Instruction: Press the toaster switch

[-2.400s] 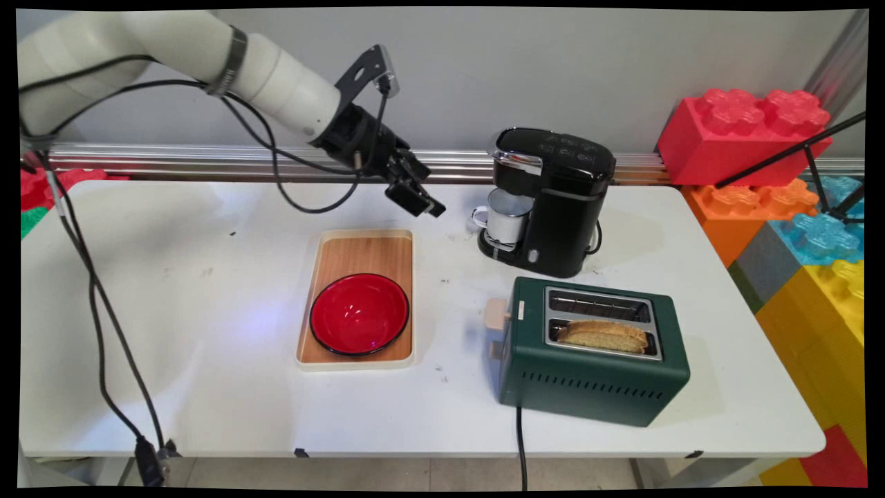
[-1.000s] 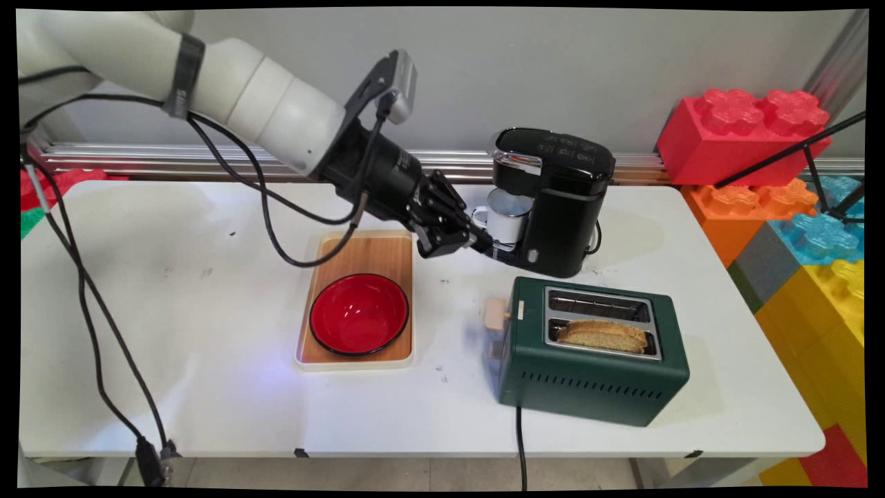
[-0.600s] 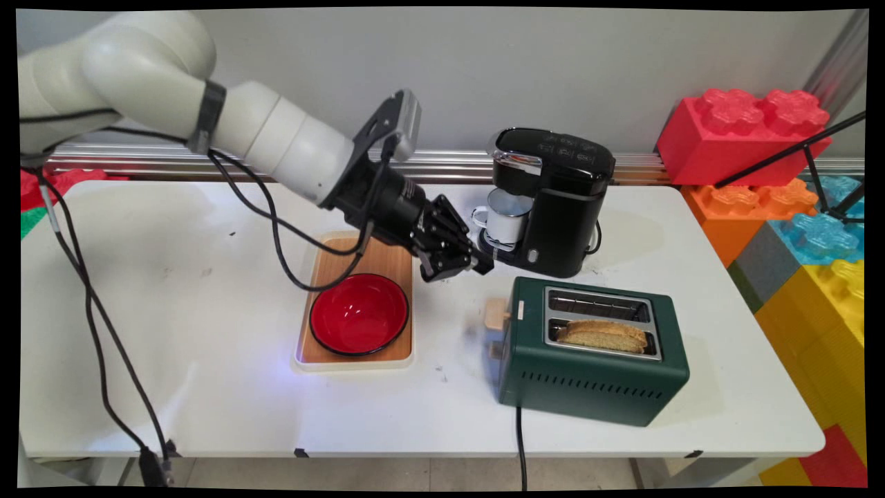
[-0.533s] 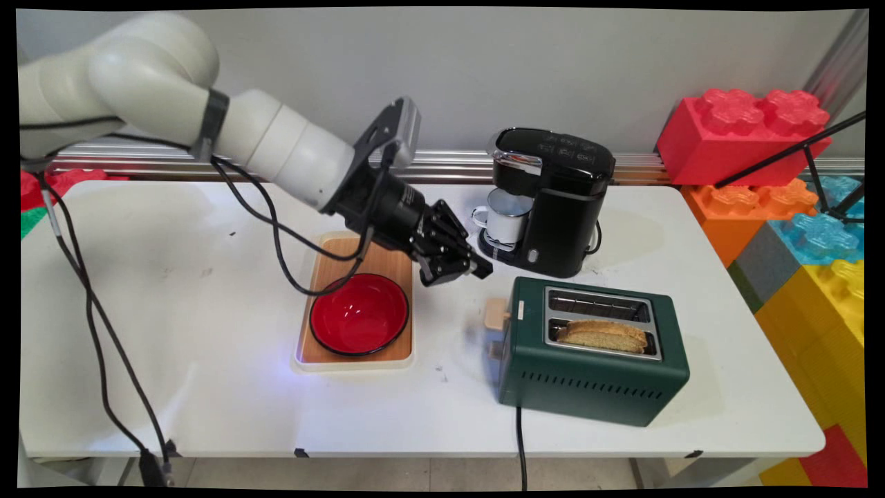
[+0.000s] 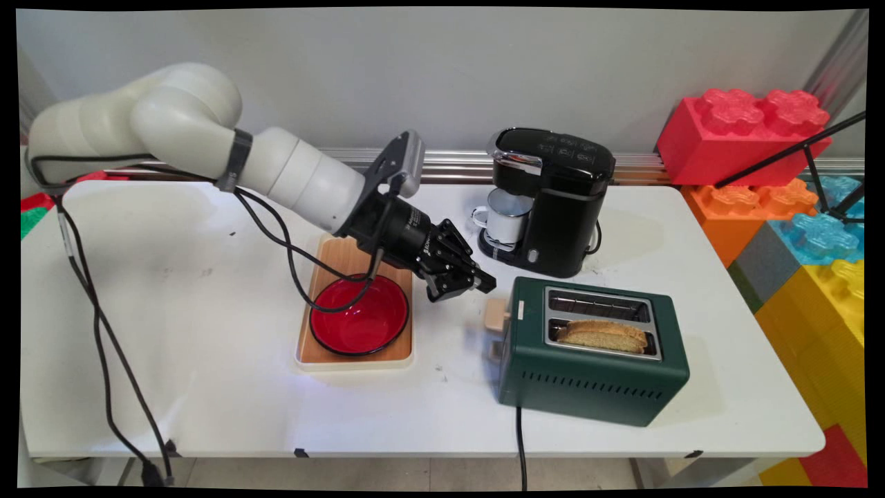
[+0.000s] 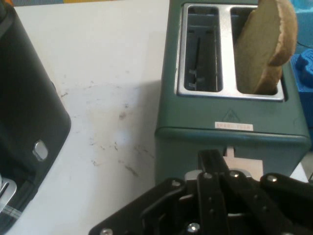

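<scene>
Main view: one gripper, fingers clenched, empty, near the lever of one green toaster; one bread slice in its near slot; one red bowl on one tray; one coffee maker with one mug

Hand view: toaster ahead, bread slice in its right-hand slot, coffee maker left

A glossy red bowl sits on a rectangular wooden tray mid-desk. A dark green two-slot toaster holding what looks like a slice of bread stands toward the desk's near right corner. Behind it, a black coffee maker shelters a white enamel mug.
</scene>
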{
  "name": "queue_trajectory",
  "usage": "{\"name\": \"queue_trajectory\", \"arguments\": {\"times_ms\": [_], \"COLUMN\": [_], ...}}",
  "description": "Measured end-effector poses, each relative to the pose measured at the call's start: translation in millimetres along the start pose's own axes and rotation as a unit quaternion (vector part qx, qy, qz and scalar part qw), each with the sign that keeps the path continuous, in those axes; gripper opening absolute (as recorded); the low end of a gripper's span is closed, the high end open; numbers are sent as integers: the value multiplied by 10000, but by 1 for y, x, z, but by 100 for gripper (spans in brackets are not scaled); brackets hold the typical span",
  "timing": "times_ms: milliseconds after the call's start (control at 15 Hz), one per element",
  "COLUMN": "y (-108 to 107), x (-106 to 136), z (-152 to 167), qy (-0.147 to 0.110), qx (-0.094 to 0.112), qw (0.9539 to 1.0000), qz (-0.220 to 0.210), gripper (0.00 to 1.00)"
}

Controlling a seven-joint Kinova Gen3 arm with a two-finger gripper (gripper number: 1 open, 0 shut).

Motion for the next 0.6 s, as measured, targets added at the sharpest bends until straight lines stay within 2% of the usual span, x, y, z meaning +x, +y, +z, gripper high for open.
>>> {"name": "queue_trajectory", "arguments": {"times_ms": [600], "y": [-7], "x": [-15], "z": [23], "qy": [270], "qx": [-192], "qw": [9994], "qz": [30], "gripper": [0]}}
